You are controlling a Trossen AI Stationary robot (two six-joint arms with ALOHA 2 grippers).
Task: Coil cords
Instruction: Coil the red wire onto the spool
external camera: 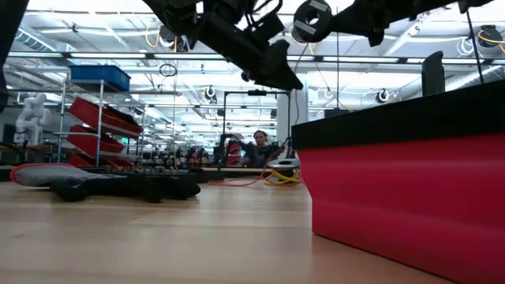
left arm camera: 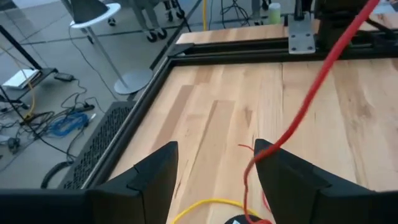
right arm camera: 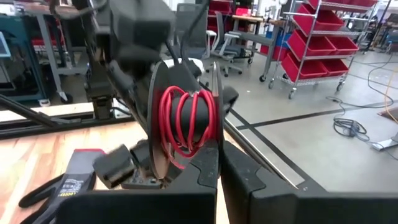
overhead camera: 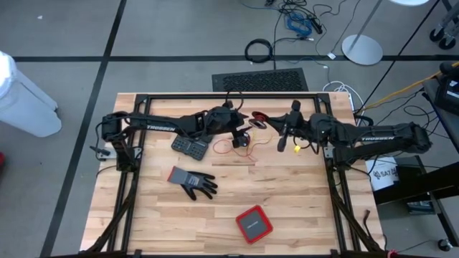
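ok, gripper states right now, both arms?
Left gripper: open, red wire running past one finger, not clamped.
Right gripper: shut on a spool wound with red wire.

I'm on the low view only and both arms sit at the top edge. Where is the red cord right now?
Observer: Several turns of the red cord are wound on a reel that the shut right hand grips.
Operator: What is the left hand doing?
Observer: The left hand is open above the table, and the loose end of the red cord runs past one of its fingers.
Operator: And the yellow cord?
Observer: The yellow cord lies on the table just below the left hand, not held.
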